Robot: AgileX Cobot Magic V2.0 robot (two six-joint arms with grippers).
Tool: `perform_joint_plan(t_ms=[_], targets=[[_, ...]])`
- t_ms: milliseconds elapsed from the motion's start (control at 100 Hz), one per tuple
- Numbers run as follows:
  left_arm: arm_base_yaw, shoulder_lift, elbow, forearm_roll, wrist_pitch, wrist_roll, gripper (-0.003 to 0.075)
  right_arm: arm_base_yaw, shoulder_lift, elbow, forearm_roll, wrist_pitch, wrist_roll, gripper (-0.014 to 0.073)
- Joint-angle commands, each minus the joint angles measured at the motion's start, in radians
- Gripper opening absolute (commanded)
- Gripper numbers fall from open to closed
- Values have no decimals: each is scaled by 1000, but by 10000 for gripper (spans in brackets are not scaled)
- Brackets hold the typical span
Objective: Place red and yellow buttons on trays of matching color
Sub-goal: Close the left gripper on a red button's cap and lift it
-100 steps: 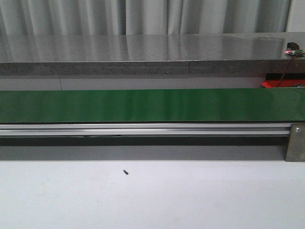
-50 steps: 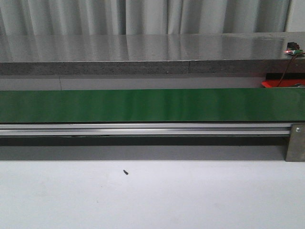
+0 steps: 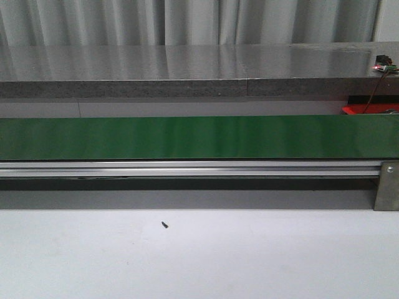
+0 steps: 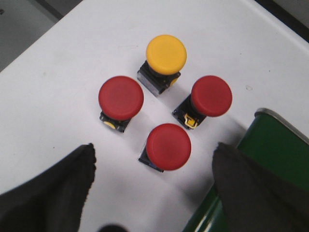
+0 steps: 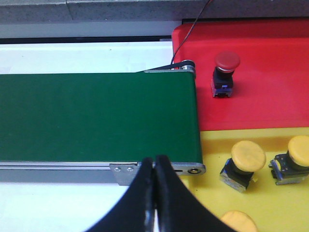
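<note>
Buttons lie between the spread fingers of the left gripper (image 4: 153, 193); nearest red button (image 4: 168, 146) sits just ahead. Right gripper (image 5: 154, 169), jaws pressed together and empty, hovers in front of the green belt (image 5: 96, 116).

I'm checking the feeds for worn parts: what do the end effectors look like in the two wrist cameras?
Only the fingers show. The left end effector has two broad, black fingers with a matte, slightly rough surface. The right end effector has black fingers tapering to narrow tips. No cables, markings or arm links show, and the front camera shows neither arm.
</note>
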Motion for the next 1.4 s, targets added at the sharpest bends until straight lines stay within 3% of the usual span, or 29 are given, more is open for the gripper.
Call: perform_joint_plan(t_ms=[0, 180, 330, 1010, 1110, 1300, 1390], targets=[[1, 21, -109, -14, -3, -1, 564, 1, -6, -26, 12, -72, -6, -60], [19, 138, -265, -7, 121, -52, 550, 1, -6, -26, 12, -72, -6, -60], [32, 207, -350, 81, 206, -116, 549, 1, -6, -26, 12, -72, -6, -60], [39, 344, -411, 98, 197, -140, 543, 1, -6, -26, 12, -72, -6, -60], [39, 344, -417, 98, 182, -140, 475, 1, -6, -26, 12, -72, -6, -60], [39, 344, -427, 98, 184, -140, 228, 1, -6, -26, 12, -72, -6, -60], [39, 344, -433, 98, 182, -138, 163, 1, -6, -26, 12, -72, -6, -60]])
